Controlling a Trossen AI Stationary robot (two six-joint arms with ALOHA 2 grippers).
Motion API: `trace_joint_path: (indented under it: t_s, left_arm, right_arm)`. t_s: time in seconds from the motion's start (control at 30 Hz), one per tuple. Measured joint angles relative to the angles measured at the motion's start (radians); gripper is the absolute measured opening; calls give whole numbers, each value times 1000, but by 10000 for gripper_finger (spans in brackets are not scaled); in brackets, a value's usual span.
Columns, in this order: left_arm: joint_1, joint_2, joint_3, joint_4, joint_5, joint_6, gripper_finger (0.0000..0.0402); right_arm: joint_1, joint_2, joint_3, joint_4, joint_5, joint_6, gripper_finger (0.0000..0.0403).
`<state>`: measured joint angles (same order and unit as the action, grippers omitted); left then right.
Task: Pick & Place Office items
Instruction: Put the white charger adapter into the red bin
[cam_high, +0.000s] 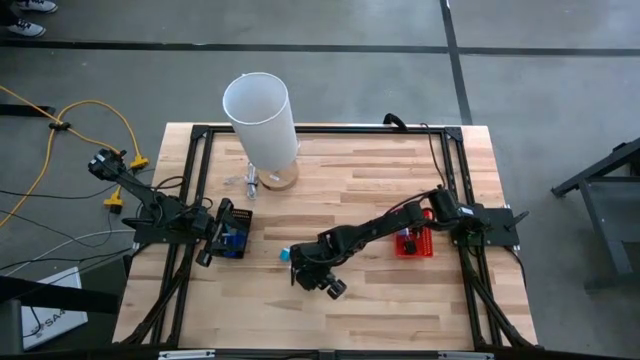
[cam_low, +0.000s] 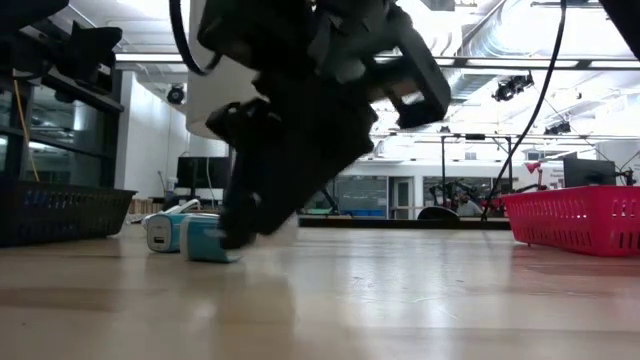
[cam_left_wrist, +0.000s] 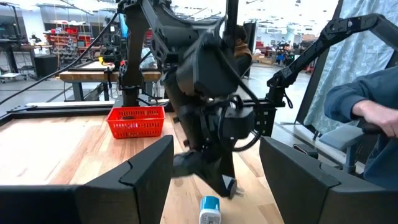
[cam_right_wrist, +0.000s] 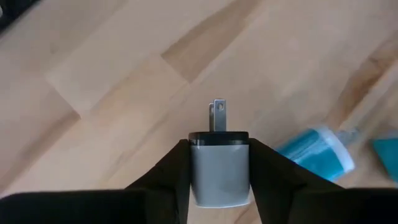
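Right gripper (cam_right_wrist: 219, 177) low over mid-table, fingers clamped on a small grey plug adapter (cam_right_wrist: 219, 168), prongs pointing forward above the wood. Teal-and-white item (cam_right_wrist: 314, 155) lies just beside it on the table. Left gripper (cam_left_wrist: 211, 180) spread wide, empty, near the table's left edge.

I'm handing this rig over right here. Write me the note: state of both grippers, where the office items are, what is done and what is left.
Right gripper: shut on a small grey plug adapter, prongs pointing away from the wrist, low over mid-table.
Left gripper: open, waiting at the table's left edge, holding nothing.
Other items: a teal-and-white piece lies on the wood beside the right gripper; a dark and blue cluster sits by the left gripper; small pieces lie at the white cylinder's base.
Red basket: right side; contents cannot be made out.
Left: carry the adapter over, then fetch the rest.
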<state>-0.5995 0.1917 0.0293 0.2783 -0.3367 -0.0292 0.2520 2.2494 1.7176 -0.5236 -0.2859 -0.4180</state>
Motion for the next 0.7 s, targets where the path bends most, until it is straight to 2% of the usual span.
trace_joint_path:
  t_s: [0.1, 0.37, 0.47, 0.57, 0.7]
  left_arm:
    - [0, 0, 0, 1, 0, 0, 233]
    - [0, 2, 0, 19, 0, 0, 233]
    - [0, 4, 0, 21, 0, 0, 233]
    - [0, 4, 0, 25, 1, 0, 233]
    - [0, 8, 0, 31, 0, 0, 233]
  right_arm:
    - [-1, -46, -1, -41, 33, 50, 118]
    - [-22, -167, 0, -161, 252, 163, 128]
    - [-43, -204, 1, -243, 248, 248, 119]
    - [-73, -219, 0, -299, 198, 350, 118]
    - [-109, -221, 0, -372, 180, 410, 124]
